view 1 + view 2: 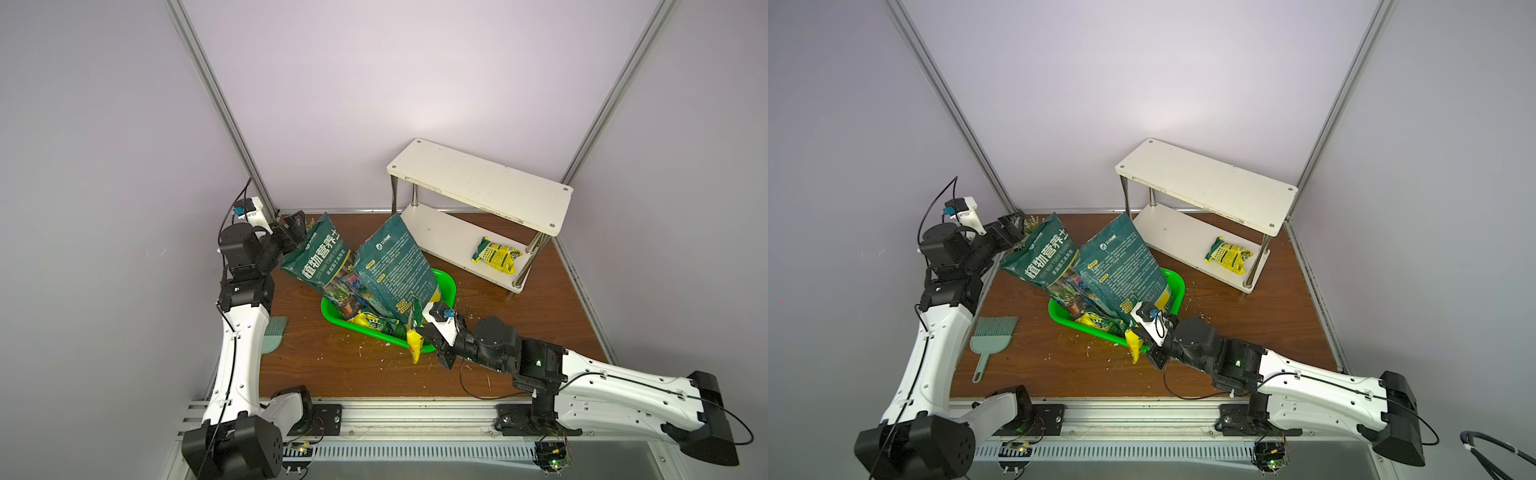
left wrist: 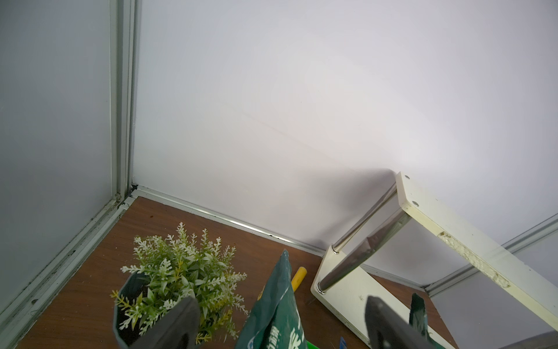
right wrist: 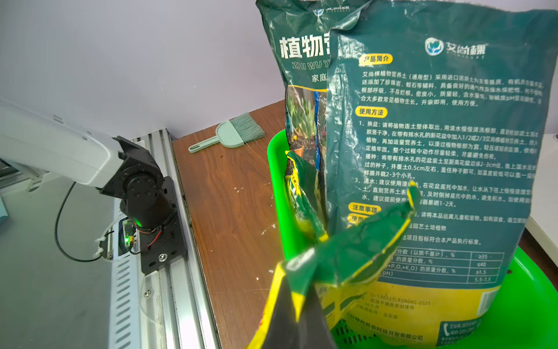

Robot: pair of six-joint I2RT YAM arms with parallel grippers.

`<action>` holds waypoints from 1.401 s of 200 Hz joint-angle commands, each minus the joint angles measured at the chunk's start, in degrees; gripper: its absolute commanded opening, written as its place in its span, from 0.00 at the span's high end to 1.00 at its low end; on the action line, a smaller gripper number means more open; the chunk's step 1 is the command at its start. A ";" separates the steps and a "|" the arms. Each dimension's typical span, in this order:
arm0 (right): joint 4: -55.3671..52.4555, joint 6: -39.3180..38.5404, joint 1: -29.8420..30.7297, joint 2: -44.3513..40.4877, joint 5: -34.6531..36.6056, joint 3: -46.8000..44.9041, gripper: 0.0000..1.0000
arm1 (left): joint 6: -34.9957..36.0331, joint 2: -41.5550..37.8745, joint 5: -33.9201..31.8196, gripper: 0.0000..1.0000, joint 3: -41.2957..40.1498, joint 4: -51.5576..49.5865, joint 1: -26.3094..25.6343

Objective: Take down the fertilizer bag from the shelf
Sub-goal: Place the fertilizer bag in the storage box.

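Small yellow fertilizer bag point(image 1: 496, 254) lies flat on the shelf point(image 1: 478, 183), lower board, right end. Looks light, soft, slippery film; best pinched at an edge seam. Right fingers point(image 3: 283, 320) pinch a second bag point(image 3: 347, 256) by its corner over the near rim of the green basket point(image 3: 276, 169). Left fingers point(image 2: 389, 326) spread, empty.

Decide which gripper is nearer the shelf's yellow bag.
Right. The right gripper is at the green basket, in front of the yellow bag; the left gripper, beyond the tall bags.
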 commanded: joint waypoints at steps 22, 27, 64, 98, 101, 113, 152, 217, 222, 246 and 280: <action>7.21 -1.98 0.23 3.88 -1.17 5.96 1.00 | -0.37 0.37 1.14 0.11 -0.44 1.43 1.36; 7.17 -2.02 0.18 4.50 -1.32 6.47 1.00 | -0.38 0.38 1.16 0.11 -0.48 1.45 1.43; 6.58 -2.73 -0.60 7.26 -1.29 7.79 1.00 | -0.60 0.44 1.53 0.11 -0.63 1.54 1.61; 7.11 -2.80 -4.35 7.99 -6.38 8.07 1.00 | -0.71 0.51 1.69 0.10 -0.65 1.72 1.66; 6.90 -2.85 -4.69 8.19 -6.40 8.27 1.00 | -0.77 0.55 1.76 0.11 -0.70 1.72 1.70; 5.05 -3.04 -6.05 9.07 -4.96 9.04 1.00 | -0.64 0.55 1.78 0.10 -0.69 1.72 1.68; 2.51 -2.36 -12.86 7.72 -1.69 6.31 1.00 | -1.02 0.81 2.12 0.10 -0.76 1.98 1.88; 0.83 -3.43 -18.05 7.09 -4.34 4.02 1.00 | -1.15 1.02 2.46 0.10 -0.83 2.07 2.18; 0.83 -3.50 -17.93 6.86 -5.13 3.86 1.00 | -1.21 1.02 2.56 0.10 -0.85 2.13 2.19; 1.47 -3.88 -16.67 4.26 -7.97 2.46 1.00 | -1.36 1.09 2.61 0.10 -0.88 2.20 2.33; 1.32 -4.23 -11.33 4.93 -6.52 3.33 1.00 | -1.79 1.35 3.18 0.10 -0.92 2.42 2.65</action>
